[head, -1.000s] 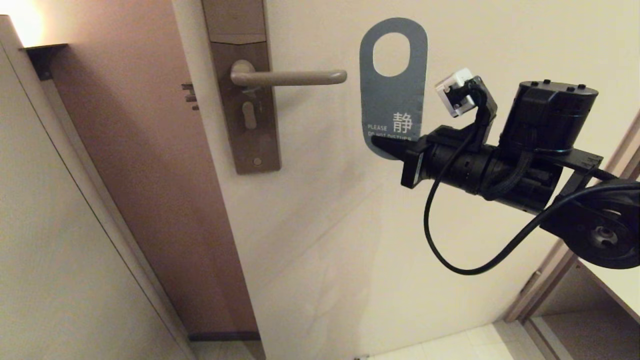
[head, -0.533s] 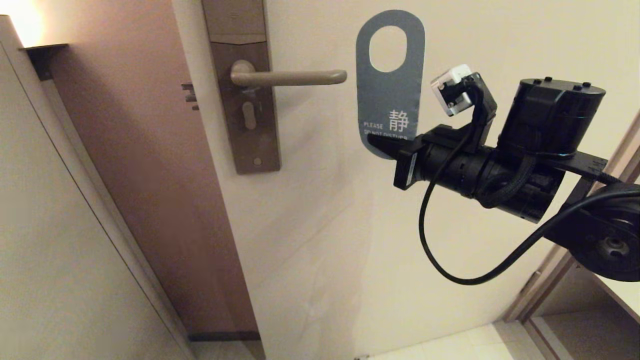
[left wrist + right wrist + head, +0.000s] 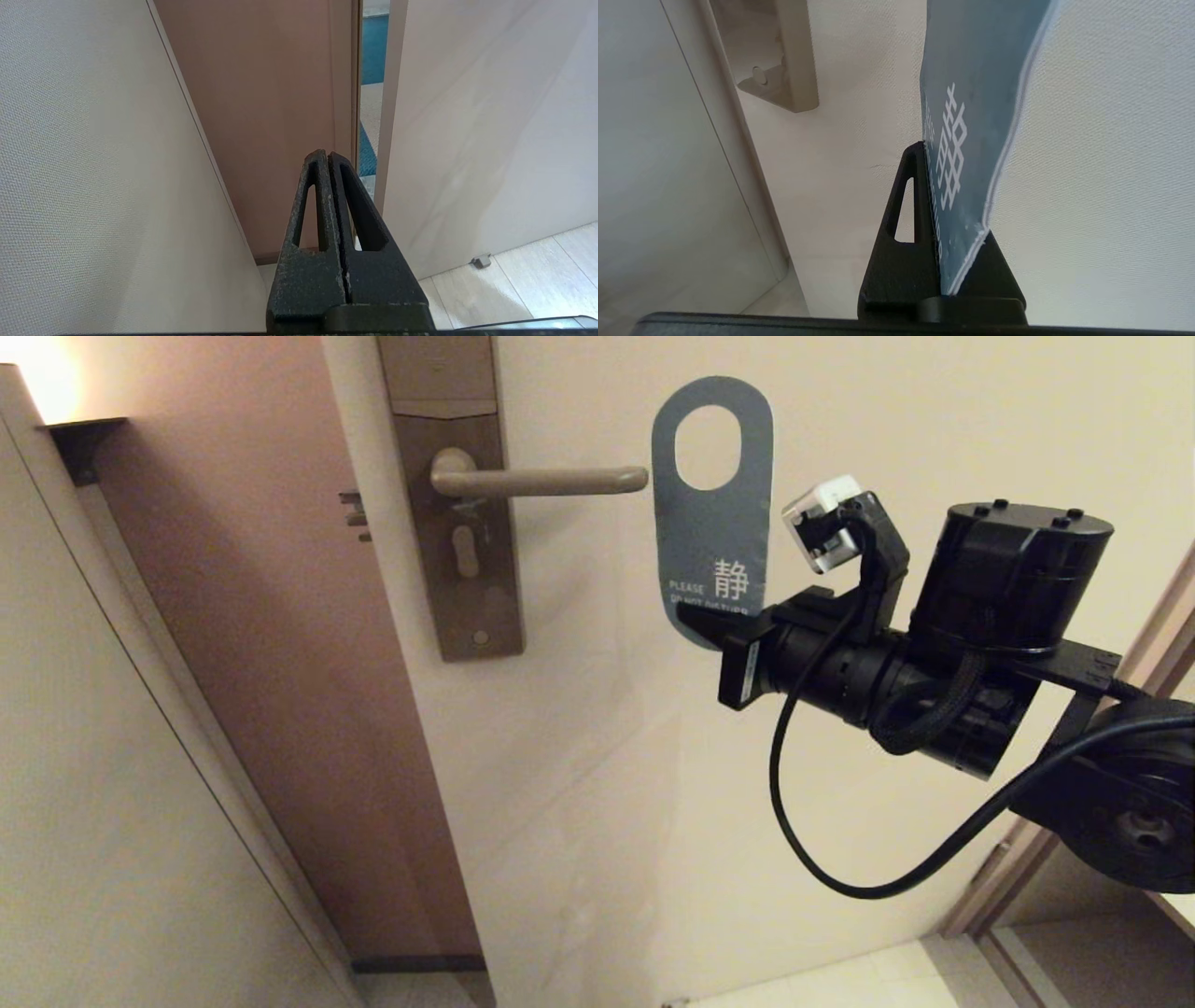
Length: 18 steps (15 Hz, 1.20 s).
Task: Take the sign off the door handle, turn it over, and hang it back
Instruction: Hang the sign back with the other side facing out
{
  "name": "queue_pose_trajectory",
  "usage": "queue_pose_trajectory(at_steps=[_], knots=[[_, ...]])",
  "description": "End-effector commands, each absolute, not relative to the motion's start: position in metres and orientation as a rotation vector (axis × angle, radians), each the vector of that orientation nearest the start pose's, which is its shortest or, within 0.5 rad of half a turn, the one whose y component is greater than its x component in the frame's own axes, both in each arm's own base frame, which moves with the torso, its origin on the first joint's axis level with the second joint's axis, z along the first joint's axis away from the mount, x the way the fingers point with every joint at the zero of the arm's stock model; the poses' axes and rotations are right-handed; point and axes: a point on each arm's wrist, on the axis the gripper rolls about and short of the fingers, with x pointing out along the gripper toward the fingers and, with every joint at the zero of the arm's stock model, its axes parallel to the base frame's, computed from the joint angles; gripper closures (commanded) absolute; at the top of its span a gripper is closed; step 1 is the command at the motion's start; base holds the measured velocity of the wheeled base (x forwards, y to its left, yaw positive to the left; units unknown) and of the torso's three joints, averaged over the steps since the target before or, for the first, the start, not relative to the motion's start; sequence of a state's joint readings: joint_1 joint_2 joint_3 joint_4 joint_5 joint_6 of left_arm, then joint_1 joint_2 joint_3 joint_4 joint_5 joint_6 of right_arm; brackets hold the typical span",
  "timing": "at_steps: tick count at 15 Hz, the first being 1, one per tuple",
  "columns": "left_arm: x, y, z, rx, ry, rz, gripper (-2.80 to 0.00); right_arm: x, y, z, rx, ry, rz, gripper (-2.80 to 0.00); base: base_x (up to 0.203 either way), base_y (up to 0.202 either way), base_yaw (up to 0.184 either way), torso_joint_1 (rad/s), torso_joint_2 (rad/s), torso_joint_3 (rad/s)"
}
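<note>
The sign [image 3: 709, 527] is a teal door-hanger card with an oval hole at the top, its "PLEASE DO NOT DISTURB" side facing me. My right gripper [image 3: 700, 614] is shut on its bottom edge and holds it upright, just right of the free end of the door handle [image 3: 551, 481]. The card's left edge almost touches the handle tip; the handle is not through the hole. In the right wrist view the sign [image 3: 971, 107] stands clamped in my right gripper [image 3: 927, 154]. My left gripper [image 3: 327, 156] is shut and empty, parked low and facing the door gap.
The tall brownish lock plate [image 3: 457, 523] carries the handle on the cream door [image 3: 635, 784]. The door's brown edge with small latch bolts [image 3: 353, 513] lies to the left. A wall [image 3: 112, 784] stands at far left. A black cable [image 3: 822, 840] loops under my right arm.
My right gripper has carried the sign left toward the handle tip, and in the last half second a little lower. The handle has not moved.
</note>
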State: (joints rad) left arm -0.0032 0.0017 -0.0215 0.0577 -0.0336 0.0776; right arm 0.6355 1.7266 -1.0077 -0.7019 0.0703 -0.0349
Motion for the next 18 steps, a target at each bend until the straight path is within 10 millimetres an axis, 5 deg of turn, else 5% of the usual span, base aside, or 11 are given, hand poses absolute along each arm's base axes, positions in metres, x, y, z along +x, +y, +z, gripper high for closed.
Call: queue_pose_trajectory(at_steps=[1,18], knots=[[-0.024,-0.001,0.076,0.078,0.038,-0.038,0.0,0.263,0.201,0.235,-0.039,0.005,0.71,0.0,0.0,0.0,0.0,0.0,0.0,0.0],[-0.024,-0.001,0.075,0.078,0.04,-0.038,0.0,0.264,0.223,0.221,-0.054,0.041,0.646,0.0,0.0,0.0,0.0,0.0,0.0,0.0]])
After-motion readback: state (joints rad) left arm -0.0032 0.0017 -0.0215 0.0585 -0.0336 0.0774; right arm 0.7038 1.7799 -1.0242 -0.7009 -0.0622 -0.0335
